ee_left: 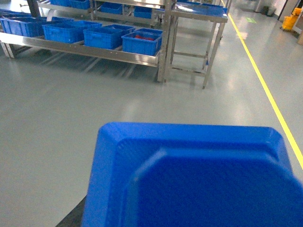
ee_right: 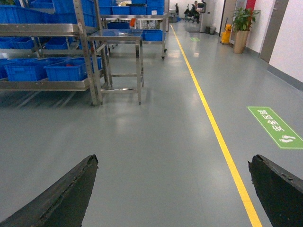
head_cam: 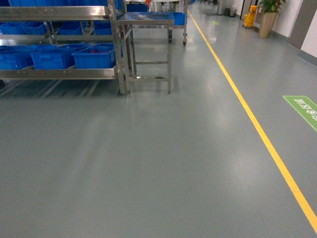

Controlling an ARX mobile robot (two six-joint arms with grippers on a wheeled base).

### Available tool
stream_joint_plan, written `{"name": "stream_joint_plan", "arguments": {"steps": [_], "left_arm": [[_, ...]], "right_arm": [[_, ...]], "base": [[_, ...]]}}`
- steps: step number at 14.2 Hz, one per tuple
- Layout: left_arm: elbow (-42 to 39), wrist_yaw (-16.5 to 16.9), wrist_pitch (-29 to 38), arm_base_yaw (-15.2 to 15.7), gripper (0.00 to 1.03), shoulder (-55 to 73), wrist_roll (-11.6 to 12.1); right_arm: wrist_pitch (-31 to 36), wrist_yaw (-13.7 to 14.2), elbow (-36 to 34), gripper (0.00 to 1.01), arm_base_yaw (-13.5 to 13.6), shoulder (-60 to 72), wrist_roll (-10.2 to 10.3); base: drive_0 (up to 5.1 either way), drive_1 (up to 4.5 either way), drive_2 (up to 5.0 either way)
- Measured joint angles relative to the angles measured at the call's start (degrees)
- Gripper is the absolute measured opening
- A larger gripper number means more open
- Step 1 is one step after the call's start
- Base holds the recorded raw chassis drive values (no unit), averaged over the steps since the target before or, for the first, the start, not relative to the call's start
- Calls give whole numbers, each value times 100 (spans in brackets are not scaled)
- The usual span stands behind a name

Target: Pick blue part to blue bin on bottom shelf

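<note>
Open grey floor lies between me and the steel shelf [head_cam: 59,73]; my right gripper [ee_right: 173,189] is spread, the left gripper's grip unclear behind a blue tray [ee_left: 189,175].

Factory/warehouse floor. Evidence: grey coated floor [head_cam: 148,163] with yellow aisle line [head_cam: 257,129], green footprint marking [ee_right: 274,125], steel racking [head_cam: 59,73] loaded with blue bins [head_cam: 94,57], stainless work table [head_cam: 148,20], yellow mop bucket [head_cam: 249,17] down the corridor.
</note>
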Motion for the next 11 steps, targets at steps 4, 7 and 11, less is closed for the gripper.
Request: {"name": "stream_joint_plan", "arguments": {"steps": [4,7,11], "left_arm": [[0,0,9,2,43,0,0],[0,-2,-11,0,43,0,0],[0,0,-13,2,43,-4,0]], "right_arm": [[-4,0,0,98,0,0,0],[2,0,0,98,0,0,0],[2,0,0,98,0,0,0]], "base": [[7,410,-396],[8,411,-395],[-2,401,-405]]}}
